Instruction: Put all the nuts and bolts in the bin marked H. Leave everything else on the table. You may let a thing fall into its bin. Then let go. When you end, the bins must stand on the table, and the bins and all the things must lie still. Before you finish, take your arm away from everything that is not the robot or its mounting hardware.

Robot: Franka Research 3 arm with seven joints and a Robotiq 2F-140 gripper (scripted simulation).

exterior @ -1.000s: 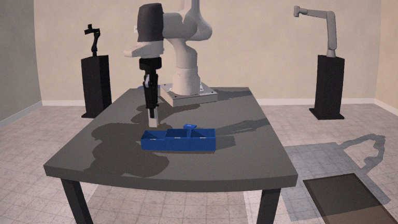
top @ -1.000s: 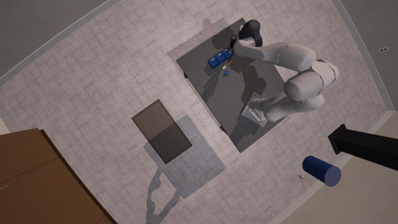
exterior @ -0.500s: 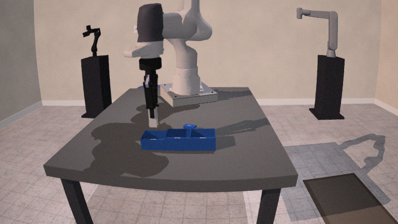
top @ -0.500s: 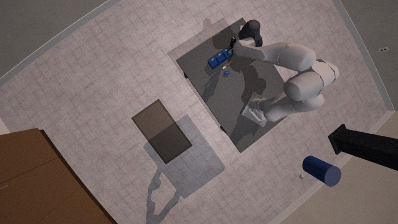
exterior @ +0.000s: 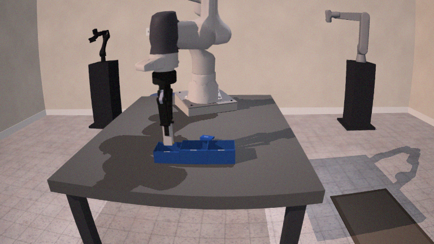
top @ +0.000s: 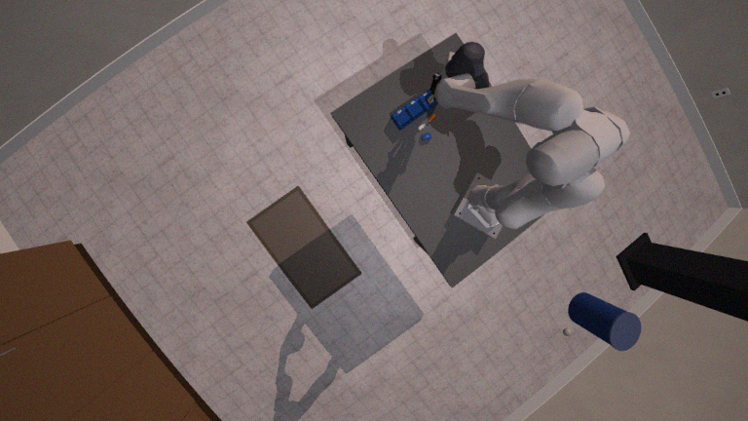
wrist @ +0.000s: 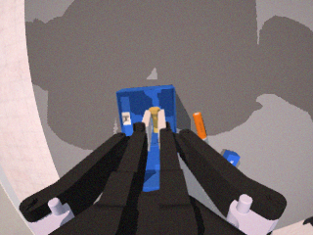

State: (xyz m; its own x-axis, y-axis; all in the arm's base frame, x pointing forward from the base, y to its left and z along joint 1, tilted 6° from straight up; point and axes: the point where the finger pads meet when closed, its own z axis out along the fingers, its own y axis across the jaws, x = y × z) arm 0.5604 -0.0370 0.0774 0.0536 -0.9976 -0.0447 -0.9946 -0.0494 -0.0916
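Observation:
My gripper (exterior: 168, 143) (wrist: 155, 118) is shut on a brass bolt (wrist: 155, 112), which points down from between the pale fingertips. The bin marked H (exterior: 164, 158) (wrist: 147, 89) is blue and open at the top. It is the left one of a row of three in the exterior view. The fingertips and the bolt are over its opening, at about rim height in that view; the exact height is hard to tell. The white H label (wrist: 126, 118) shows in the wrist view. My fingers hide part of the bin's inside.
Two more blue bins (exterior: 193, 158) (exterior: 221, 158) adjoin the H bin. An orange and white long object (top: 431, 117) (wrist: 200, 125) lies beside the row on the robot's side. A small blue object (top: 426, 135) (exterior: 207, 137) (wrist: 231, 158) lies near it on the grey table (exterior: 256, 177).

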